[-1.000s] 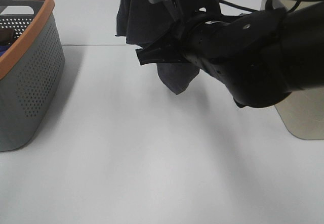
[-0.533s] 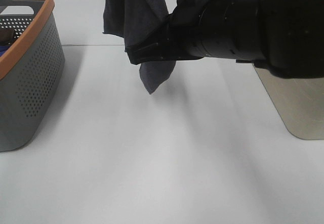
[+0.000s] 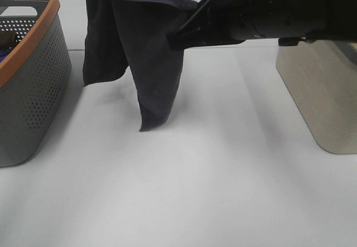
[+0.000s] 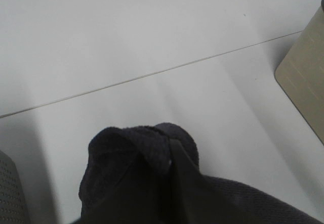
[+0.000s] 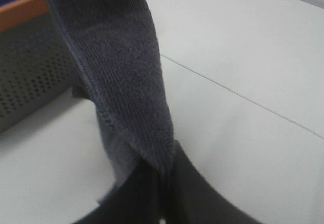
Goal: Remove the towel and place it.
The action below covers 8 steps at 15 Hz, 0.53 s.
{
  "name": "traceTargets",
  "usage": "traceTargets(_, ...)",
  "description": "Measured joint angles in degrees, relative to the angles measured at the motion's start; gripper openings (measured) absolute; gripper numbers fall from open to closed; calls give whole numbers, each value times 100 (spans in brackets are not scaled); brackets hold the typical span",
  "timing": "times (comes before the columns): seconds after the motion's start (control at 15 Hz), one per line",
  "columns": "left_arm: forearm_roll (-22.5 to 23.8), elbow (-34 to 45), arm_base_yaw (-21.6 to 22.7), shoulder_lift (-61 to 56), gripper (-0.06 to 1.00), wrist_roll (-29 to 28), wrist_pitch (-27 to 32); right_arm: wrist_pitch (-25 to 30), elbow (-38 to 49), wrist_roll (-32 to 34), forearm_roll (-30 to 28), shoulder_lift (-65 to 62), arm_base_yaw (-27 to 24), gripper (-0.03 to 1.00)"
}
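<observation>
Both pairs of jaws are clamped on the one towel [image 3: 150, 63]. The right gripper [image 5: 161, 176] pinches a narrow hemmed strip of the cloth between its two dark fingers. The left gripper [image 4: 169, 155] is closed on a bunched fold that bulges over its tips and hides one finger.

The towel is in the air between the two baskets, over the white table [image 3: 195, 191]. It is slung between the two grips and hangs down in two dark folds. The longer fold tapers to a corner low over the tabletop; whether it touches cannot be told.

There are two baskets, well apart. A grey perforated basket [image 3: 33, 80] with an orange rim stands at the left edge of the high view. A plain beige basket [image 3: 321, 91] stands at the right. The towel hangs nearer the grey one but clear of both.

The right arm [image 3: 268, 13] is a thick black bar reaching in from the right across the top of the high view. It covers its own gripper there and the top of the beige basket. A thin seam [image 4: 152, 75] crosses the table beneath the left gripper.
</observation>
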Motion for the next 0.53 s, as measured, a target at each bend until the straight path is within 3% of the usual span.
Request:
traceTargets(0.13,0,0,11,103,1,-6,17,1782,0,344,-46,74,-751,0)
traceTargets(0.2,0,0,17,138,1,-6,17,2595,-23,894,-561,166,-1043,0)
traceTargets(0.33,0,0,17,246,1,-6,17,3587,-258,3019,-2653,493,-1467,0)
traceTargets(0.53,80,0,17,481,1,-6,17,3501,-957,6400,-6119,688,-1541,0)
